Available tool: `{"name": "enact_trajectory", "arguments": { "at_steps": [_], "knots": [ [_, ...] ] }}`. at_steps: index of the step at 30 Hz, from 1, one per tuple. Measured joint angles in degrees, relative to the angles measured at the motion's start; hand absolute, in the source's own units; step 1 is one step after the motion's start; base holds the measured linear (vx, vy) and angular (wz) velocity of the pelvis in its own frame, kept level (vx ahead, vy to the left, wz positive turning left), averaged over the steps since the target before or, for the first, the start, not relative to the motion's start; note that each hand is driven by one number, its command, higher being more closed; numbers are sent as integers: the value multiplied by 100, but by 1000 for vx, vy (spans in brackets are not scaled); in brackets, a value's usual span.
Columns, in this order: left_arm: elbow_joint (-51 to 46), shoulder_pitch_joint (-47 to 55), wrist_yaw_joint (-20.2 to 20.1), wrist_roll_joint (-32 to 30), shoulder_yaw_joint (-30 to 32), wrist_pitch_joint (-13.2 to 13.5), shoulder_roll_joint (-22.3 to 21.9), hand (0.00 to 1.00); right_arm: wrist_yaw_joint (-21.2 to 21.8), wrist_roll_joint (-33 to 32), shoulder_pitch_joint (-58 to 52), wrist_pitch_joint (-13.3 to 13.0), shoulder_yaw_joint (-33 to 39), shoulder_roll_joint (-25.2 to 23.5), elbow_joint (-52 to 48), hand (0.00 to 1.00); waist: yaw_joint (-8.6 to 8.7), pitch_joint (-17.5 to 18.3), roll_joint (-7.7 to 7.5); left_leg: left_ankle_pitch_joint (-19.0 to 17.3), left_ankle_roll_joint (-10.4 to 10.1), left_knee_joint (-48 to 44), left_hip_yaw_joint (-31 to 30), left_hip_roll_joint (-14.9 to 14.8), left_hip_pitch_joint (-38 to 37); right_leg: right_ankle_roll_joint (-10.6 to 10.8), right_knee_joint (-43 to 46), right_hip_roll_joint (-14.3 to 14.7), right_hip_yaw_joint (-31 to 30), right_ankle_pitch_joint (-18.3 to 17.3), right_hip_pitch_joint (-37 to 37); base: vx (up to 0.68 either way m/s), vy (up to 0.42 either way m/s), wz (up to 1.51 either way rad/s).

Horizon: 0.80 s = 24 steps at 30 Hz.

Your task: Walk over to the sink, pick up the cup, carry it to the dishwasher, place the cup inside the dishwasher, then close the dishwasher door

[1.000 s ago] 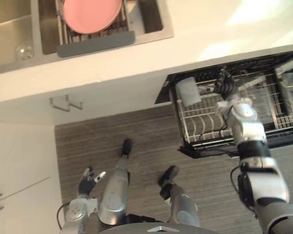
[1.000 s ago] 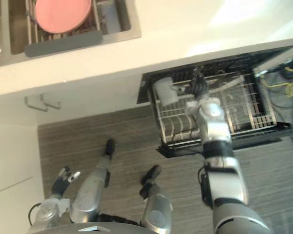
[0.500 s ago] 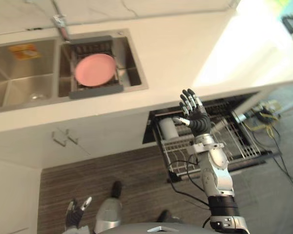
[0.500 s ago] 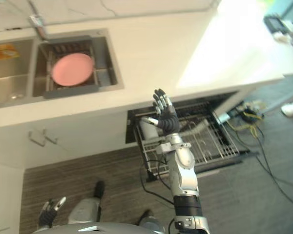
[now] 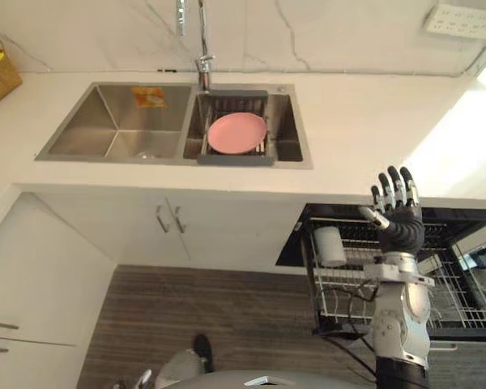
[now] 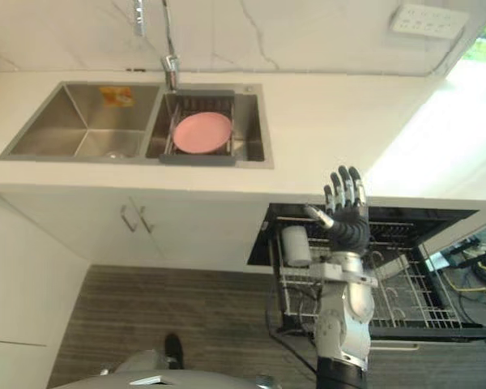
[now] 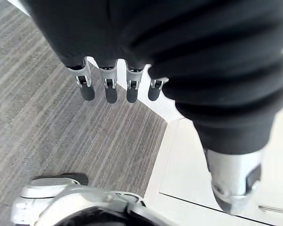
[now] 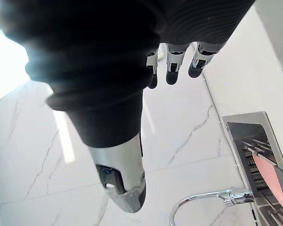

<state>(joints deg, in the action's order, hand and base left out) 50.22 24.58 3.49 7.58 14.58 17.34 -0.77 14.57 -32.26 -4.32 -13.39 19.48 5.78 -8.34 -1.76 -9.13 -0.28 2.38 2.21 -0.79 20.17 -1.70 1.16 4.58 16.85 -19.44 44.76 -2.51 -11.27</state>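
Shows the right hand (image 5: 398, 220) raised over the open dishwasher (image 5: 292, 250), fingers straight and spread, holding nothing. Finds the cup (image 5: 330, 245) sitting in the pulled-out rack (image 5: 462, 293), at nine o'clock of that hand and clear of it. Catches the left hand (image 7: 109, 89) hanging over the floor (image 7: 42, 117), fingers straight, empty. Places the sink (image 5: 117, 130) and its pink plate (image 5: 237, 132) at eleven o'clock of the dishwasher.

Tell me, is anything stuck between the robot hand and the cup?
Nothing visible is. The cup sits in the dishwasher rack, and the open right robot hand is up beside it, not touching it.
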Motion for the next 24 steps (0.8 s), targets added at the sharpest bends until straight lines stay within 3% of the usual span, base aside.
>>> {"name": "enact_trajectory", "arguments": {
  "at_steps": [1, 2, 4, 6, 8, 10, 12, 16, 20, 22, 24],
  "knots": [
    [1, -45, 2, 0, -28, -1, 66, 0, -12, 0, -38, -6, -6, -68, -15, 0, 13, 1, -11, 29, 50, 125, -67, 20, -60, -158, 123, 17, -389, 100, 94, -10, 136, 52],
    [4, -155, 2, 19, -130, -26, 206, 0, -18, 1, -181, -17, -12, -188, -150, 0, 81, -12, -14, 137, 57, 290, -356, 56, -74, -266, 210, 304, -1402, -182, 322, 3, 84, 65],
    [43, -275, -3, 18, -184, -40, 372, 0, -33, 1, -313, -41, -8, -258, -392, 0, 220, -13, -151, 236, 58, 498, -632, 152, -76, -152, 117, 732, -2220, -578, 345, 7, 20, 86],
    [214, -394, -5, 10, -222, -63, 477, 0, -102, 1, -336, -161, 11, -270, -697, 0, 264, 11, -289, 240, 58, 562, -778, 328, -87, -186, -197, 1091, -2732, -850, 340, -2, -37, 66],
    [238, -392, -1, 8, -244, -70, 491, 0, -107, -13, -245, -273, 23, -168, -711, 0, 233, 50, -333, 241, 60, 563, -774, 549, -137, -219, -573, 1190, -2816, -922, 335, -17, -58, 24],
    [240, -408, -1, 7, -336, -68, 469, 0, -136, -96, -239, -265, 43, -16, -644, 0, 239, 100, -257, 288, 130, 566, -786, 633, -147, -167, -698, 1154, -2866, -1037, 258, -16, -33, 13],
    [241, -408, -18, -27, -419, -65, 461, 0, -219, -162, -248, -263, 56, -8, -630, 0, 270, 94, -99, 315, 126, 567, -815, 639, -144, -165, -765, 1179, -2873, -1015, 230, -10, -9, 3],
    [256, -451, -24, -40, -482, -63, 471, 0, -465, -167, -251, -255, 152, -6, -507, 0, 320, 89, -93, 435, 198, 570, -929, 650, -339, -47, -818, 1209, -2846, -1013, -8, 2, -64, 3],
    [290, -478, -48, -52, -575, -41, 507, 0, -618, -162, -332, -260, 153, -26, -391, 0, 319, 108, -99, 371, 230, 473, -868, 608, -346, -104, -730, 1242, -2950, -1112, 23, 23, -76, -8],
    [321, -492, -48, -53, -570, -34, 499, 0, -739, -169, -334, -261, 160, -50, -413, 0, 335, 61, -51, -145, 177, -838, -738, 411, 385, -61, -516, 1260, -3015, -1091, 219, 52, -41, -7],
    [335, -508, -50, -59, -554, -27, 475, 0, -817, -187, -326, -263, 227, -56, -428, 0, 386, -143, -18, -333, 75, -2135, -689, 227, 928, -75, -419, 1270, -2990, -1100, 141, 25, 22, 10]
  ]
}}
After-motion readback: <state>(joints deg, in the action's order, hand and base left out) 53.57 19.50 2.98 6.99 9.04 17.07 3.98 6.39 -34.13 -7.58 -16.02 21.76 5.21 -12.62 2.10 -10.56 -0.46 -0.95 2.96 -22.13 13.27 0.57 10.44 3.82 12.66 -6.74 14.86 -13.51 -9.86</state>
